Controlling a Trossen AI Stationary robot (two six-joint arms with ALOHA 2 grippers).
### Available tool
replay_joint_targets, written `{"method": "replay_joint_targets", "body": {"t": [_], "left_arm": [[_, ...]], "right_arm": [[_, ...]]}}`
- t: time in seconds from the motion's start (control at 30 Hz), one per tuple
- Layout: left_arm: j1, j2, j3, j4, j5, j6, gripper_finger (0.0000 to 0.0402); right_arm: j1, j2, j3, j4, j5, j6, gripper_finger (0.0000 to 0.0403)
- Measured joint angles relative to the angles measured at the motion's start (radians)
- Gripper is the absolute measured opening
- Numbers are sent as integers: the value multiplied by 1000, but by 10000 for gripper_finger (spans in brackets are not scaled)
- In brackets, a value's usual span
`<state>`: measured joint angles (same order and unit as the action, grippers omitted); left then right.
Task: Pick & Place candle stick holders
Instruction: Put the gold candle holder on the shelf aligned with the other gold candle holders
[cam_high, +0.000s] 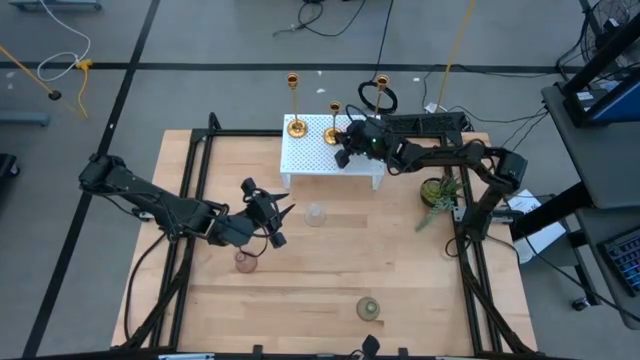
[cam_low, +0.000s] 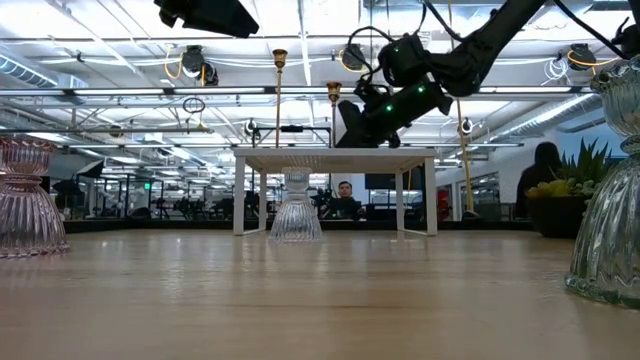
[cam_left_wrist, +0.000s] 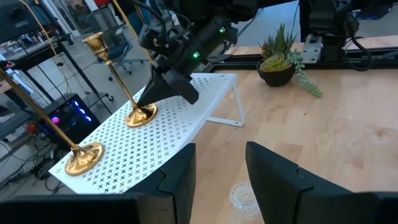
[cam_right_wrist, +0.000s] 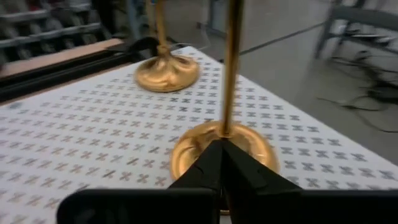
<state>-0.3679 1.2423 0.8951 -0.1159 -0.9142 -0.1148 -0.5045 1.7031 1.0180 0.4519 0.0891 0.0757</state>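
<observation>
Two gold candle stick holders (cam_high: 296, 125) (cam_high: 333, 133) stand on their round bases on the white perforated stand (cam_high: 310, 160). The top of a third (cam_high: 381, 80) shows behind my right arm. My right gripper (cam_right_wrist: 222, 155) is shut with nothing between its fingers, its tips at the base of the shorter holder (cam_right_wrist: 186, 152). My left gripper (cam_left_wrist: 221, 186) hangs open above the table, near the clear glass holder (cam_high: 316, 214). A pink glass holder (cam_high: 246, 262) and a greenish one (cam_high: 368, 308) stand on the table. My right gripper's shut fingertips (cam_right_wrist: 217, 163) lie over the near rim of the shorter gold holder's round base (cam_right_wrist: 249, 146), in front of its stem (cam_right_wrist: 231, 68). They slant down from the table's right side. Whether they touch the base, I cannot tell. The holder stands upright on the stand.
A small potted plant (cam_high: 437, 192) stands at the table's right, beside my right arm. Black frame rails (cam_high: 195, 160) run along the table's left and right sides. Bare wood lies in the near half of the table (cam_high: 300, 300).
</observation>
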Motion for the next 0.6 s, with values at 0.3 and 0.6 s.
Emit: {"method": "replay_joint_targets", "body": {"t": [0.3, 0.6], "left_arm": [[2, 0, 0, 0, 0, 7, 147], [2, 0, 0, 0, -1, 7, 147]], "right_arm": [[0, 1, 0, 47, -10, -9, 1], [-12, 1, 0, 105, 1, 2, 0]]}}
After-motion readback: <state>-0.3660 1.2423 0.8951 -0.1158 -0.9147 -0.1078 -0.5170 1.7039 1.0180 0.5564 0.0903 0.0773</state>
